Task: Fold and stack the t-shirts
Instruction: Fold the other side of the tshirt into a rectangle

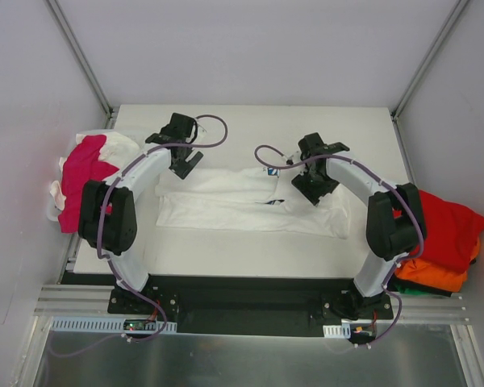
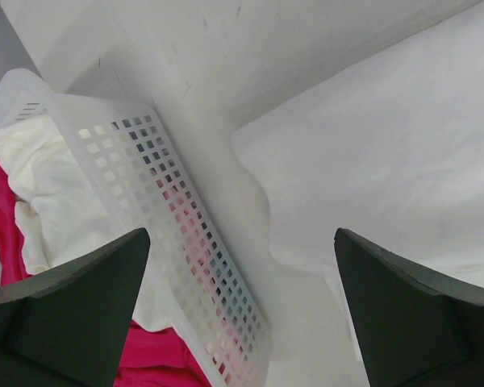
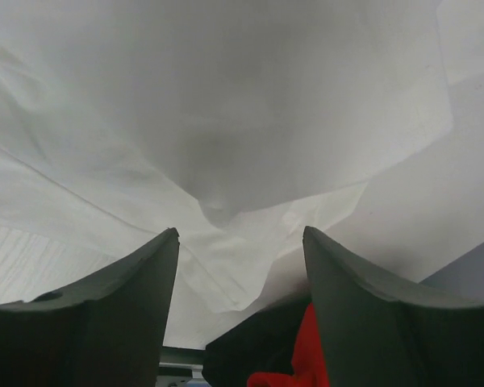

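White cloth is the worry: the white t-shirt (image 1: 242, 205) lies half-folded across the middle of the tabletop (image 1: 226, 250), its layers loose and rumpled. The left fingers (image 1: 184, 165) stand wide with nothing between them, over the shirt's upper-left edge near the basket (image 2: 169, 218). The right fingers (image 1: 315, 192) are apart and empty above its right side. A low pass could snag a layer and drag the fold open. A shallow pinch might take only the top sheet and skew it.
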You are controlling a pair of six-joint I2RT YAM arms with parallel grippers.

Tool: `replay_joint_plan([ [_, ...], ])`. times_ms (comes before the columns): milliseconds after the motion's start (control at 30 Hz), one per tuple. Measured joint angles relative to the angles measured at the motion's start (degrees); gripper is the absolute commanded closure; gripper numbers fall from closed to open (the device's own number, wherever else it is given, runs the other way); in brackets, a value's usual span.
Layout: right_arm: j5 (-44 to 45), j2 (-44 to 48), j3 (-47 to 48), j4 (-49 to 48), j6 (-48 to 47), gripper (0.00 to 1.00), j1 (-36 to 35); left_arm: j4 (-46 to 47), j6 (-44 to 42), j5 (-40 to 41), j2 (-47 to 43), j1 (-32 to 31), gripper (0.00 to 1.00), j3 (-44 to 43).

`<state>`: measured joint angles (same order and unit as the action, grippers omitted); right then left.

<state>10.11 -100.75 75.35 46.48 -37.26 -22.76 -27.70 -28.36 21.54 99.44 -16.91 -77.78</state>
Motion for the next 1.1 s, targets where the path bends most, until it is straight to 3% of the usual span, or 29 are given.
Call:
replay_joint_plan([
  [400,5.5,-1.9,15.0,-0.4,-1.5,0.31,0.9,0.0,1.6,-1.6,2.5,0.0,0.01,-2.5],
  [733,4.9,-10.8,15.7,-1.9,-3.0,0.33,4.2,0.0,1.9,-1.7,2.7,0.0,0.01,-2.4],
  [933,3.2,-14.8,15.7,-2.1,-4.0,0.38,6.1,-0.1,1.9,-1.7,2.7,0.0,0.01,-1.9],
  [1100,0.8,-16.4,16.4,-1.8,-4.4,0.5,7.4,0.0,2.0,-1.7,2.7,0.0,0.01,-1.4],
])
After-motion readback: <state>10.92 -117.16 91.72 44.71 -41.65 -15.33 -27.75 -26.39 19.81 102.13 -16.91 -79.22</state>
